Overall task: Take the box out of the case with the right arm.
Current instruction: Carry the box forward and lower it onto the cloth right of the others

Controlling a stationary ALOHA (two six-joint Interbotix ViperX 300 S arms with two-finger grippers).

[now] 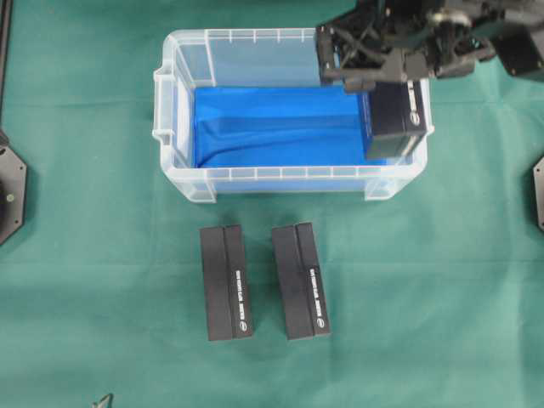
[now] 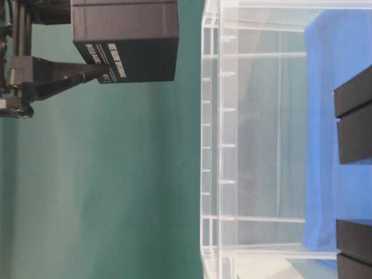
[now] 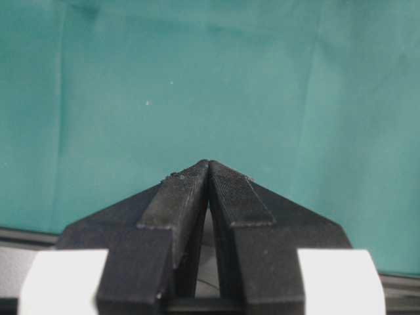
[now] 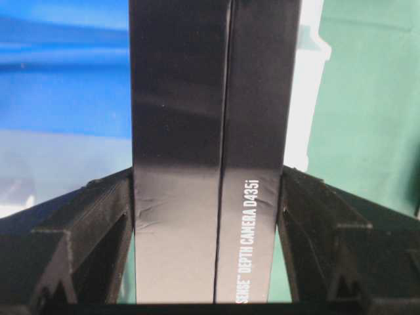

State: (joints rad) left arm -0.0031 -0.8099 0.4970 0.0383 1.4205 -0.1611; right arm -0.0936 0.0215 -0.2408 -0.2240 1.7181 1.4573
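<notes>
The box (image 1: 397, 119) is black with white lettering. It hangs above the right end of the case (image 1: 183, 110), a clear tub with a blue lining (image 1: 280, 127). My right gripper (image 4: 209, 187) is shut on the box (image 4: 210, 131), one finger on each long side. In the table-level view the box (image 2: 125, 40) is clear of the case's rim (image 2: 210, 145). The right arm (image 1: 442, 38) reaches in from the top right. My left gripper (image 3: 209, 165) is shut on nothing, over bare green cloth.
Two more black boxes (image 1: 226, 282) (image 1: 300, 280) lie side by side on the green cloth in front of the case. Black arm bases sit at the left edge (image 1: 10, 191) and the right edge (image 1: 538, 191).
</notes>
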